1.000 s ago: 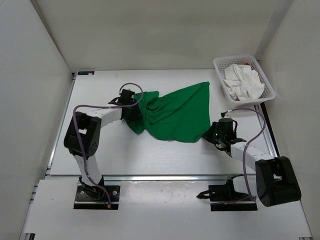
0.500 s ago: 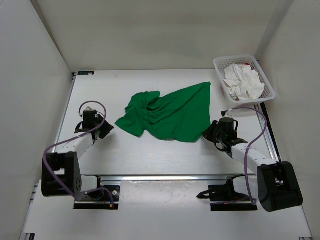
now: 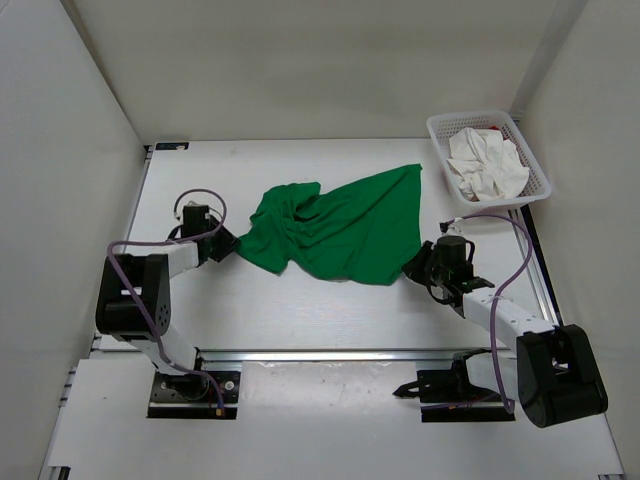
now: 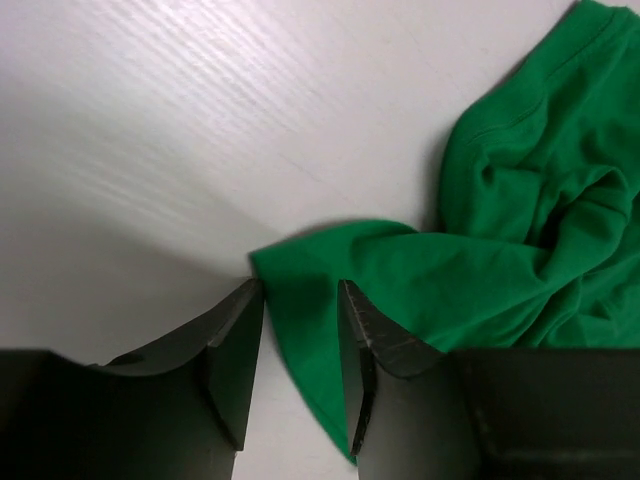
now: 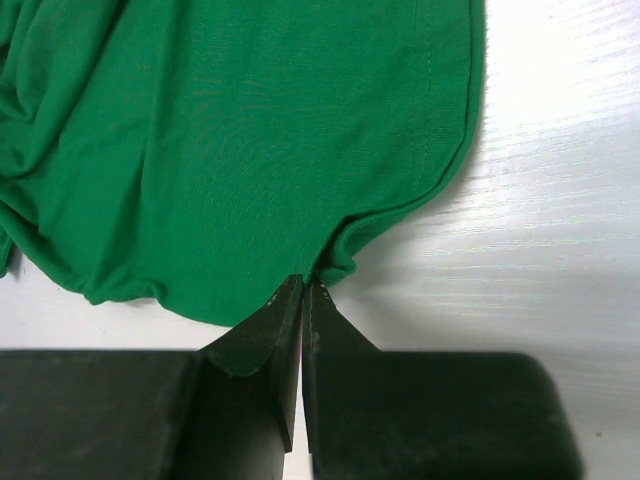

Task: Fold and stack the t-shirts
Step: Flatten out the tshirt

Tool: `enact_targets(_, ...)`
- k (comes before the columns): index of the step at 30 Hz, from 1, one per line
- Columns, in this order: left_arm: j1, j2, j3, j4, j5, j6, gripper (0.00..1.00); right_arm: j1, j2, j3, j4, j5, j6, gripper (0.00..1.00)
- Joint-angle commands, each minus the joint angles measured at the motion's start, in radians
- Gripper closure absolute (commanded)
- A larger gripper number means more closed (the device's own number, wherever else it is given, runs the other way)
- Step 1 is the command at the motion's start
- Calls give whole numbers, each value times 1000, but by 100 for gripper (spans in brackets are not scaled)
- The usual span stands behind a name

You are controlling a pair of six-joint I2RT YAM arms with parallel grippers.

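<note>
The bright green t-shirt (image 3: 340, 225) lies crumpled across the middle of the table, bunched at its left end. My left gripper (image 3: 225, 243) is low at the shirt's left corner. In the left wrist view it stands open (image 4: 300, 300), with that green corner (image 4: 300, 275) lying between the fingers, not pinched. My right gripper (image 3: 412, 268) is shut on the shirt's right lower hem (image 5: 340, 250), which puckers at the tips (image 5: 303, 285). The white t-shirt (image 3: 487, 165) sits crumpled in the basket. A sliver of red cloth (image 3: 493, 128) peeks out behind it.
The white mesh basket (image 3: 438, 140) stands at the back right corner of the table. White walls close in the left, back and right sides. Bare table top (image 3: 300, 310) lies between the shirt and the arm bases.
The left gripper let go of the shirt's bunched left end, swung out left, and has come back to the left corner. That end now lies on the table. The right arm held still.
</note>
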Motion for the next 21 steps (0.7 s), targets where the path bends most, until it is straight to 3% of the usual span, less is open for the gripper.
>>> enact_targets(1,-26,35,31,-12,-50,-7,54,0,-6,-5,36,10,-14,100)
enact_targets(4,-37,55,42,-3,-60,0,62,-2,-8,-8,42,4,-13,100)
enact_targets(9,-34,62,45,-6,-69,-6,89,-8,-14,-11,45,-2,-12,100)
enact_targets(14,-29,21,51,-33,-70,0,100,-8,-4,12,16,7,-21,100)
enact_targets(21,-126,-236,65,-168,-55,118,100,21,-153,169,-233,101,-47,100)
